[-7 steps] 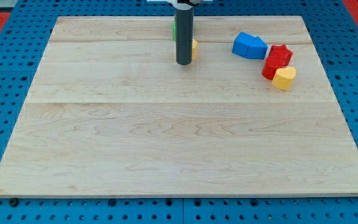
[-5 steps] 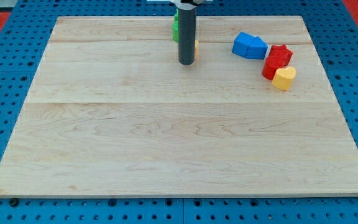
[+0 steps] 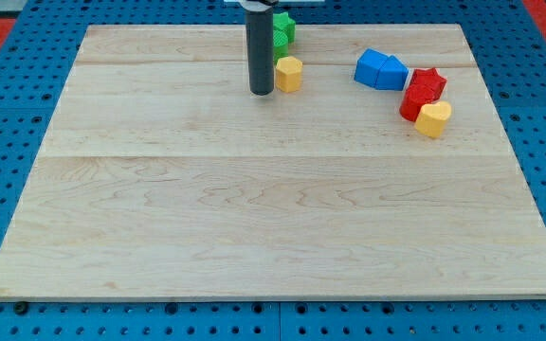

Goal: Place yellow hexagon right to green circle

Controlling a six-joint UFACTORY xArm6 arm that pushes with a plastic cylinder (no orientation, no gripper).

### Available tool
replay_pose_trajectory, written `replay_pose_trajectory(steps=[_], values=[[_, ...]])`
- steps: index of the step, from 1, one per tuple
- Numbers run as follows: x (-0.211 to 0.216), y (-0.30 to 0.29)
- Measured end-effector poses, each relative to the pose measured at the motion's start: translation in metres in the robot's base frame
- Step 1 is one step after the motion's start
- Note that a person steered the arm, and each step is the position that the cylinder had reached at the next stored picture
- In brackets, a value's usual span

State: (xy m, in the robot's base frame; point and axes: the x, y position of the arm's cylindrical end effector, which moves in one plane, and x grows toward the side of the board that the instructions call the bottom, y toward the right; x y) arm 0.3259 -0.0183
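The yellow hexagon (image 3: pixel 289 73) lies near the top middle of the wooden board (image 3: pixel 273 189). The green circle (image 3: pixel 282 28) sits just above it at the board's top edge, partly hidden by the rod. My tip (image 3: pixel 261 91) rests on the board just left of the yellow hexagon, close to its left side; I cannot tell whether it touches.
At the view's upper right lie a blue block (image 3: pixel 381 70), a red block (image 3: pixel 424 92) and a yellow heart-shaped block (image 3: pixel 433 119), close together. Blue pegboard surrounds the board.
My tip has moved left, from in front of the yellow hexagon to its left side. The hexagon and green circle now show more fully.
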Motion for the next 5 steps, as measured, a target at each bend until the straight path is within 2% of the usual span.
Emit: replay_pose_trajectory(steps=[2, 3, 5], values=[[-0.001, 0.003], [-0.003, 0.025], [-0.034, 0.058]])
